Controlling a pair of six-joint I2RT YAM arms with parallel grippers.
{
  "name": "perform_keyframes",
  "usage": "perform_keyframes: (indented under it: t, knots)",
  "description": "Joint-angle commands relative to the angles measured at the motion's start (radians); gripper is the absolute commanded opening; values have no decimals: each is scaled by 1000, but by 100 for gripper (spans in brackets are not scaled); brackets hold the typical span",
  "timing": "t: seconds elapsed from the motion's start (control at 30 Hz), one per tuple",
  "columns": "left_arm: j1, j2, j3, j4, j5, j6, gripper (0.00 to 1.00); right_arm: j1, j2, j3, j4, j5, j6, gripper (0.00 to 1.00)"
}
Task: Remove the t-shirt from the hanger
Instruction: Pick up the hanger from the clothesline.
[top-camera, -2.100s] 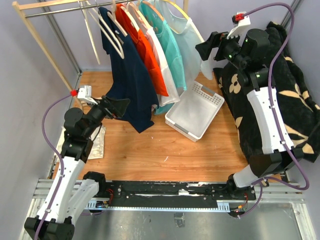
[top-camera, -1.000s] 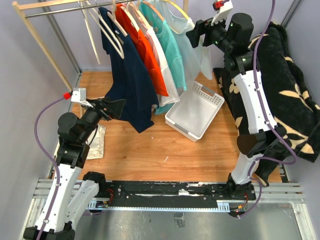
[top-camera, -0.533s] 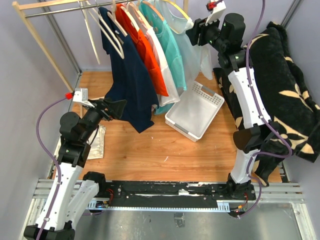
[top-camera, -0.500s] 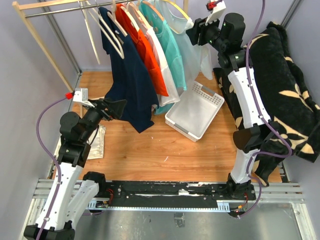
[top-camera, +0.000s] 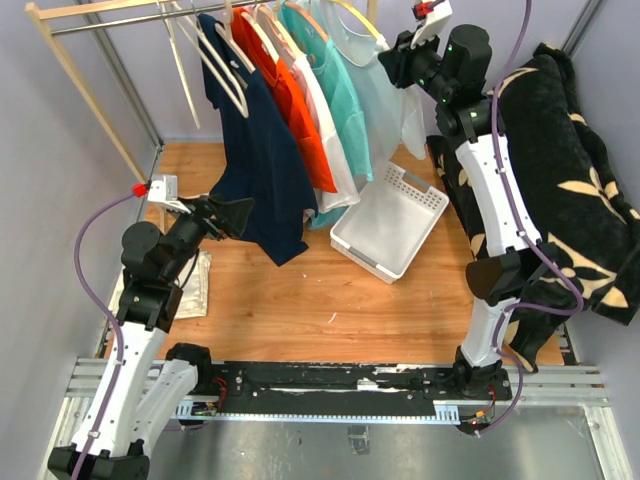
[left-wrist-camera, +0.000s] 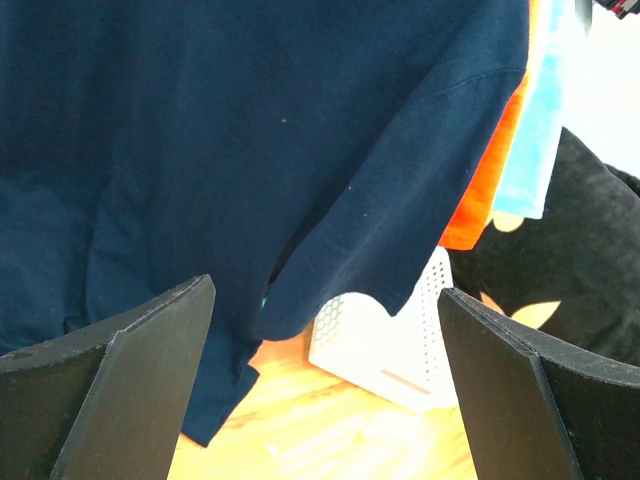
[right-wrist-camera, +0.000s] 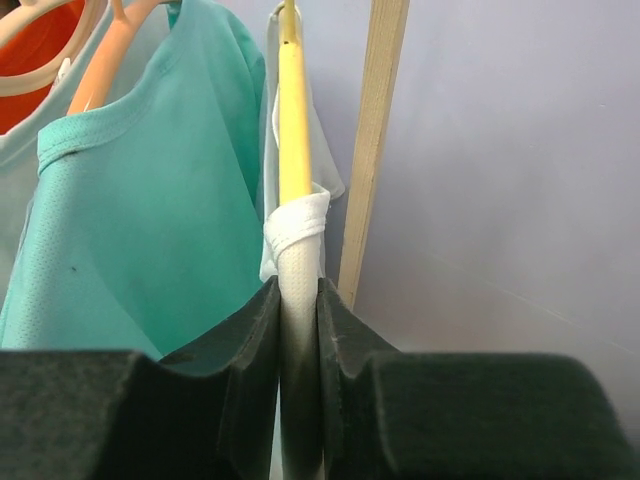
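Note:
The t-shirt (top-camera: 388, 100), pale white and thin, hangs on a yellow hanger (top-camera: 350, 17) at the right end of the rail. My right gripper (top-camera: 393, 60) is up at its shoulder. In the right wrist view the right gripper (right-wrist-camera: 298, 292) is shut on the t-shirt (right-wrist-camera: 298, 262) where the fabric wraps the yellow hanger (right-wrist-camera: 292, 120) arm. My left gripper (top-camera: 240, 214) is low on the left, open, beside the hem of a navy shirt (top-camera: 262, 160). In the left wrist view the left gripper (left-wrist-camera: 325, 292) has nothing between its fingers; the navy shirt (left-wrist-camera: 250, 150) hangs just beyond.
Orange (top-camera: 300, 110), white and teal (top-camera: 345, 95) shirts hang between the navy one and the t-shirt. A wooden rack post (right-wrist-camera: 375, 140) stands right behind the yellow hanger. A white perforated basket (top-camera: 390, 222) lies tilted on the floor, and a black floral blanket (top-camera: 560, 180) is on the right.
My right arm moved to the yellow hanger and its jaws closed on the t-shirt's shoulder. The left arm has hardly moved.

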Motion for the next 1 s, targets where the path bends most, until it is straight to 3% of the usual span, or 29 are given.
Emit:
perform_keyframes:
  t: [0.0,0.2,0.6,0.97]
  knots:
    - [6,-9,-11,31,2,10,100,20,-15,21,34,-5,-13,16]
    - [7,-19,-10,30,4,1,100,32,-34,2,79,12,-10,1]
    - [6,-27,1,28,14,-5,100,59,-130,-129,319,69,-5,1]
    - [7,-34,16,21,31,-11,100,75,-195,-179,402,111,-3,1]
